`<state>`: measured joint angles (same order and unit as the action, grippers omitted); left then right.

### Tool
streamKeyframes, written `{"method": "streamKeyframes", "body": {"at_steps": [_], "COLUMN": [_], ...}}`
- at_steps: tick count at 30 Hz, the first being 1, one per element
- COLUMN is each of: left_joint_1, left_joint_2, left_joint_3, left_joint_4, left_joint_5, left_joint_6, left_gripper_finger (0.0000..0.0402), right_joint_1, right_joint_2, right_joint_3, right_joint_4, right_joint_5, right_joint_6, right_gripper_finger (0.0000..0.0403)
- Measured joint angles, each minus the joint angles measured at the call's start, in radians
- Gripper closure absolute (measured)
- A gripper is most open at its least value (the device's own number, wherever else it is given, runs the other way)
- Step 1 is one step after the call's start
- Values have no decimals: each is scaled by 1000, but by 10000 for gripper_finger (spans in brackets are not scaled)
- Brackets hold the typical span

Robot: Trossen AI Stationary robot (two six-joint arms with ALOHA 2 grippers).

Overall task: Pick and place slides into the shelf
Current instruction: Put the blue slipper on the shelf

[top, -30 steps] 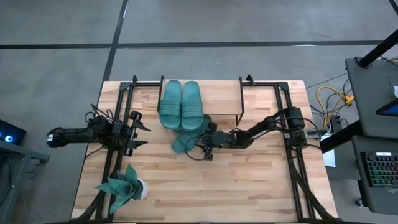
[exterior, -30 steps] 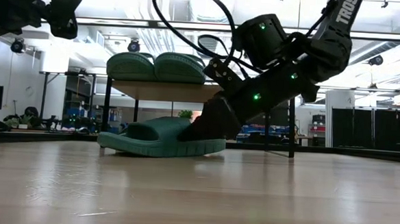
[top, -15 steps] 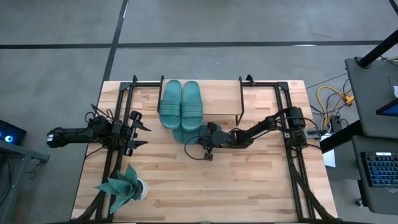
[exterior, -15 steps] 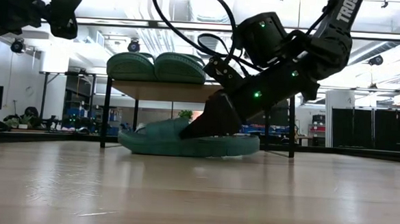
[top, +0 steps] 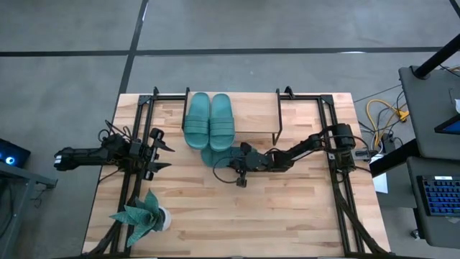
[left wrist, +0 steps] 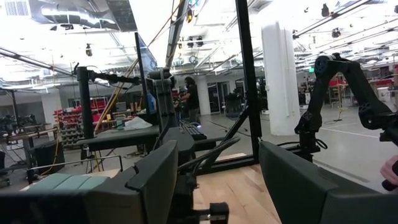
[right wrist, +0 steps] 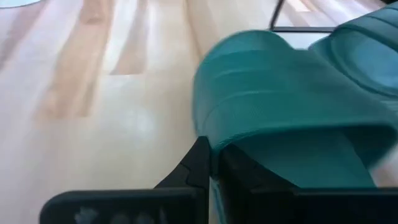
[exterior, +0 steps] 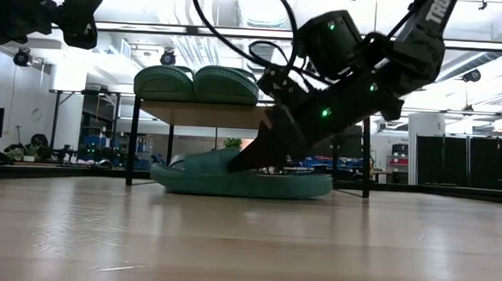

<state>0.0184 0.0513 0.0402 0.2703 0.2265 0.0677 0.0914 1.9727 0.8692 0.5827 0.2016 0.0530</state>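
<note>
Two teal slides (top: 198, 121) (top: 221, 121) lie side by side, soles down, on the shelf's wooden top (top: 253, 122). A third slide (exterior: 240, 179) rests sole-down on the table between the shelf's black legs, its near part (top: 208, 155) showing below the plank's edge. My right gripper (top: 233, 160) is shut on this slide's strap. My left gripper (top: 162, 150) hangs open and empty over the table's left side, far from the slides. My right gripper pinches the near edge of the strap (right wrist: 214, 134) of the slide on the table between its two fingers (right wrist: 198, 163). It comes slanting down from the table's right side (exterior: 254, 158). The slide lies flat with its sole on the table.
A teal leafy plant in a white pot (top: 145, 216) stands near the table's front left corner. Black frames (top: 136, 137) (top: 338, 144) run along both sides of the table. The right half of the shelf's top is bare wood.
My right gripper has shut on the strap of the slide on the table. The slide has slid along the table to the right and has turned from a slant to lie along the shelf's front edge. Its sole stayed on the table.
</note>
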Motion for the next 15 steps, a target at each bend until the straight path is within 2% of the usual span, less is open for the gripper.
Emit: {"method": "streamKeyframes", "body": {"at_steps": [7,15], "left_joint_1": [0,0], "left_joint_2": [-2,3], "left_joint_3": [-1,-1], "left_joint_4": [35,35], "left_joint_5": [0,0], "left_joint_6": [8,85], "left_gripper_finger": [191,191], "right_joint_1": [57,153], "right_joint_2": [-74,-173], "right_joint_3": [-1,3], "right_joint_4": [-63,-56], "right_joint_5": [1,35], "right_joint_6": [37,-6], "right_gripper_finger": [391,391]}}
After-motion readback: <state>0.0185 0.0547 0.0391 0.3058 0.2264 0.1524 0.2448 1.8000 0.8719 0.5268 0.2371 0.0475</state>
